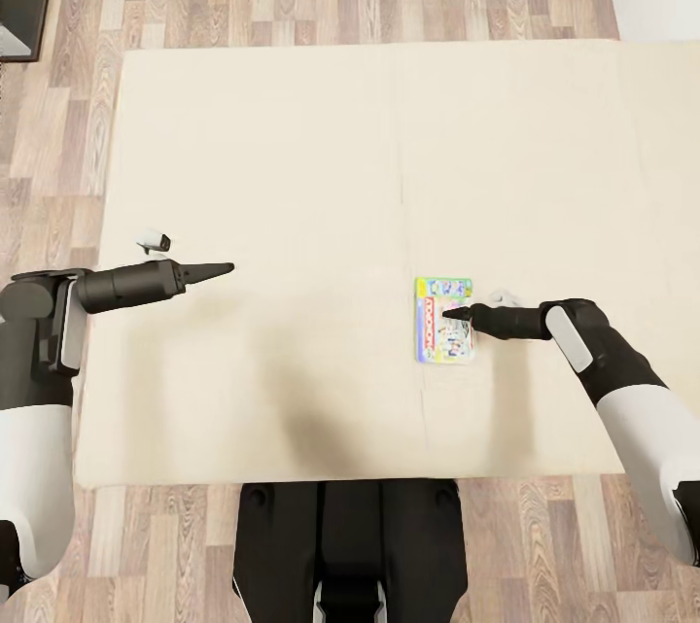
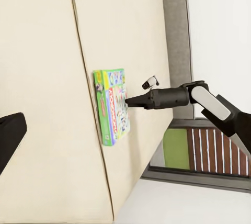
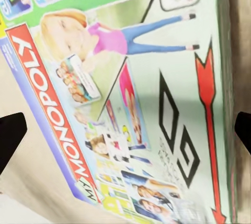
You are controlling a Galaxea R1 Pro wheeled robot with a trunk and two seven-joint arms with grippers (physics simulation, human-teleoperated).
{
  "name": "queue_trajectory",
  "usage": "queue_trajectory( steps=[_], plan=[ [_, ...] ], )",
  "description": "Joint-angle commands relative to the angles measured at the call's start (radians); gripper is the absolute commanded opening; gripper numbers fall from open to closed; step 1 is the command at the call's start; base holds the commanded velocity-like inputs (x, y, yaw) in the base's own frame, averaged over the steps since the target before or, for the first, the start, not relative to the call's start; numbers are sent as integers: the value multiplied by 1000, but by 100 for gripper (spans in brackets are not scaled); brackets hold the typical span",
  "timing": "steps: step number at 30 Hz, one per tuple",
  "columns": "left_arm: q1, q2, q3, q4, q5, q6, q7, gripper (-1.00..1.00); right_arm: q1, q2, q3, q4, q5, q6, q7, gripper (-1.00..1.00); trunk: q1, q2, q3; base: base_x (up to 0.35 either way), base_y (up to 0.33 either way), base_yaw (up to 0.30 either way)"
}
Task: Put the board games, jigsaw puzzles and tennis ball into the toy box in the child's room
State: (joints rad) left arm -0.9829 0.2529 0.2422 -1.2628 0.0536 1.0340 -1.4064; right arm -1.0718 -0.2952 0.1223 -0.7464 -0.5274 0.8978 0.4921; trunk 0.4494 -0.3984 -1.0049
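While the right gripper (image 1: 449,314) hovers spread over the Monopoly board game (image 1: 444,319) on the bed (image 1: 292,166), it should straddle an edge before pinching; left gripper (image 1: 226,267) appears open, idle.

Soft, even light filled the scene, bright without glare. Faint blurred shadows of the arms lay on the bed (image 1: 292,166), darkest near its front edge. The right wrist view's close board game (image 3: 136,103) print looked slightly smeared.

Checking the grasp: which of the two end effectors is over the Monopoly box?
The right end effector, its tip above the Monopoly box; the left end effector points over bare sheet.
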Motion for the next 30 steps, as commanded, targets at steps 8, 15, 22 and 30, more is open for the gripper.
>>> queue_trajectory(
  steps=[8, 15, 22, 30],
  plan=[
    [0, 0, -1, 0, 2, 9, -2, 100, 0, -1, 2, -1, 0, 1, 5, 100, 1, -2, -1, 0, 195, 0],
    [0, 0, -1, 0, 2, 9, -2, 100, 2, -1, 2, -1, 0, 1, 5, 100, 1, -2, -1, 0, 194, 0],
    [0, 0, -1, 0, 2, 9, -2, 100, 3, -1, 2, -1, 1, 1, 5, 100, 1, -2, -1, 0, 72, 0],
    [0, 0, -1, 0, 3, 9, -2, 100, 3, -1, 2, -1, 1, 1, 5, 100, 1, -2, -1, 0, 31, 0]
  ],
)
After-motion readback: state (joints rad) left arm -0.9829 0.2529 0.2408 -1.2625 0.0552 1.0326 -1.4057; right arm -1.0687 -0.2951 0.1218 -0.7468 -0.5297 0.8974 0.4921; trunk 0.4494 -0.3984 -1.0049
